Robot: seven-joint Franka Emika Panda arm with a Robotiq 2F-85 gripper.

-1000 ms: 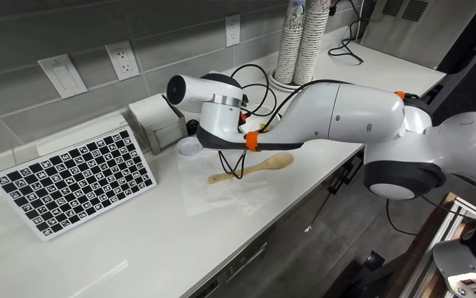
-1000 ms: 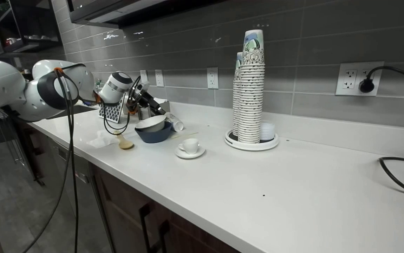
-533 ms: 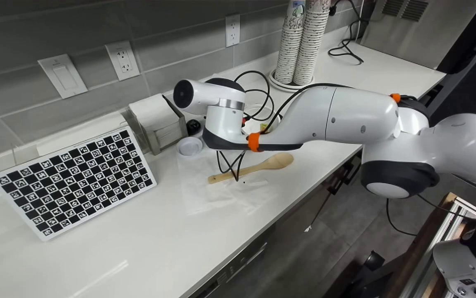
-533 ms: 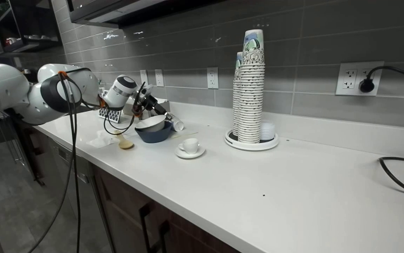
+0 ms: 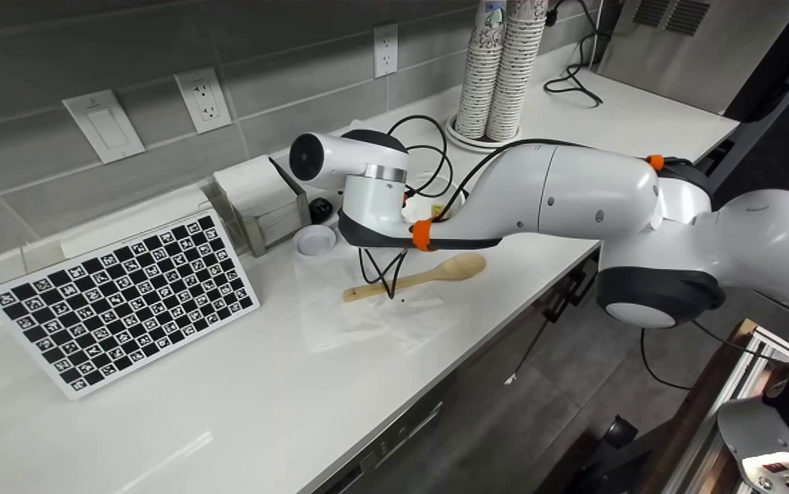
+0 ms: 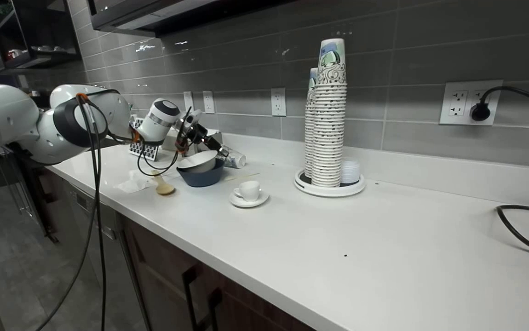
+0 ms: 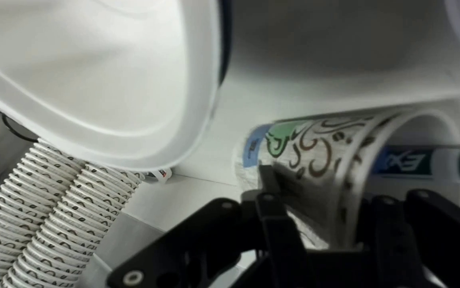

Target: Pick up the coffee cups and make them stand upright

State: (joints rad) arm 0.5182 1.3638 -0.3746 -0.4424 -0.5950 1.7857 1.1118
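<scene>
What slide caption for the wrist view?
Gripper at a patterned paper cup lying on its side, green-tipped marker in its mouth; white bowl upper left, paper-cup stacks lower left.

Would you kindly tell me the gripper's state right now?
Gripper: jaws at the paper cup; whether open or clamped on it cannot be told.

Straight to the counter (image 5: 230,412), where a wooden spoon (image 5: 446,270) lay flat in both exterior views! Toward the wall, a checkered calibration board (image 5: 130,298) stood tilted back, with a napkin dispenser (image 5: 274,218) just beside it. In an exterior view, a pale bowl (image 6: 200,162) rested tilted in a blue bowl (image 6: 202,178), a thin stick (image 6: 241,176) near them. A black plug (image 6: 480,111) filled one socket of the wall outlet (image 6: 458,103)! And in the wrist view, a green-ended marker (image 7: 422,163), its lettering partly hidden!
</scene>
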